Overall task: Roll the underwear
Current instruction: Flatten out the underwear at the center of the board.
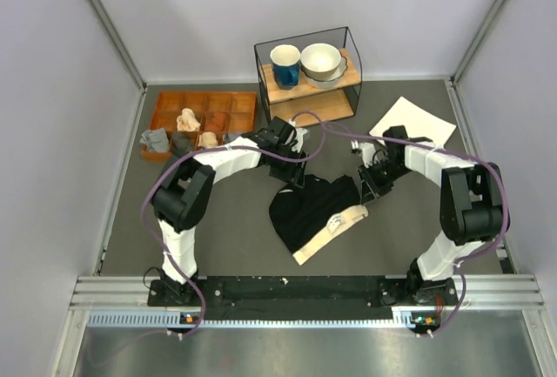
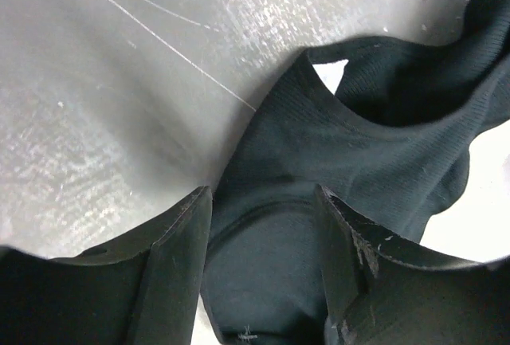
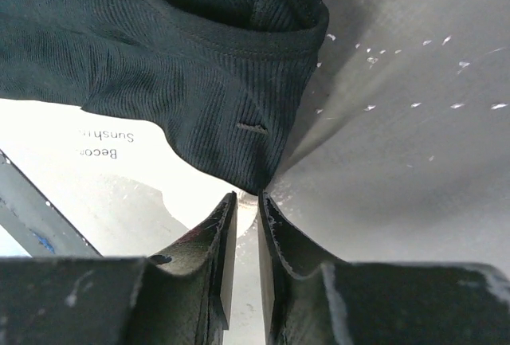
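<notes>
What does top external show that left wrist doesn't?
Only top external: the whole underwear with its cream waistband, the wooden tray of small rolled garments, the wire rack holding a mug and bowls, a white sheet, and the right gripper.
Only left wrist: close detail of the left gripper, jaws apart with bunched ribbed black fabric between them, and fine scratches on the table.
Both: the left gripper, the black underwear, the grey table.
</notes>
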Robot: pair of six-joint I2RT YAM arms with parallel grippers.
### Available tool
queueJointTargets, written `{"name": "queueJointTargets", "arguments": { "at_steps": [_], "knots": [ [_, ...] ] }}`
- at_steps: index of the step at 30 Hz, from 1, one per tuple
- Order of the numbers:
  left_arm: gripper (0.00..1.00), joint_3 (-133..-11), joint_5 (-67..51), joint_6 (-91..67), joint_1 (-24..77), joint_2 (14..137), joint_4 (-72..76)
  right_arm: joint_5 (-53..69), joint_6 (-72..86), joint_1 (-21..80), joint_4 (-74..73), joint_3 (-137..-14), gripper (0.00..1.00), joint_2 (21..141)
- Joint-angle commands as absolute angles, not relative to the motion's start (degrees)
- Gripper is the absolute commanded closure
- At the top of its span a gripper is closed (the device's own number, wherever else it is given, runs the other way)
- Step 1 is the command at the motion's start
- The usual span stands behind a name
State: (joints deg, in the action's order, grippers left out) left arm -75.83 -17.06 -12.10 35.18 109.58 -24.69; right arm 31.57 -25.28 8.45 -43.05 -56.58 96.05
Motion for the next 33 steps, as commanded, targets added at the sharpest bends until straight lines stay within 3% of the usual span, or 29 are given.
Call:
{"name": "queueJointTargets", "arguments": {
  "at_steps": [1,8,12,14,15,19,25,33],
  "knots": [
    [0.41,-80.85,-19.16,-9.58,35.33,113.11,-25.58,33.14,-25.75,8.26,-43.42,-56.08,0.78,93.25],
    [0.49,-82.88,-17.93,-9.14,35.42,116.10,-26.01,32.34,-25.40,8.26,-43.51,-55.72,0.71,93.60],
    [0.62,-82.97,-17.75,-8.88,35.42,116.63,-26.02,33.48,-24.70,8.35,-43.59,-55.99,0.72,95.18],
    [0.70,-82.71,-17.84,-9.05,35.42,116.63,-26.02,34.45,-24.52,8.26,-43.77,-56.07,0.75,95.89],
    [0.79,-82.53,-17.15,-9.14,35.42,116.46,-25.75,35.15,-24.52,8.35,-43.94,-56.16,0.78,96.15],
    [0.90,-81.21,-13.54,-12.11,34.90,114.35,-24.70,36.47,-24.26,8.35,-44.47,-57.30,0.93,96.85],
    [0.96,-75.51,-11.97,-19.85,33.31,109.43,-19.35,33.49,-25.31,8.44,-44.56,-61.77,0.99,98.78],
    [1.00,-64.87,-7.30,-26.71,30.59,100.91,-11.34,26.64,-26.89,8.44,-47.19,-73.46,1.00,103.96]
  ]
}}
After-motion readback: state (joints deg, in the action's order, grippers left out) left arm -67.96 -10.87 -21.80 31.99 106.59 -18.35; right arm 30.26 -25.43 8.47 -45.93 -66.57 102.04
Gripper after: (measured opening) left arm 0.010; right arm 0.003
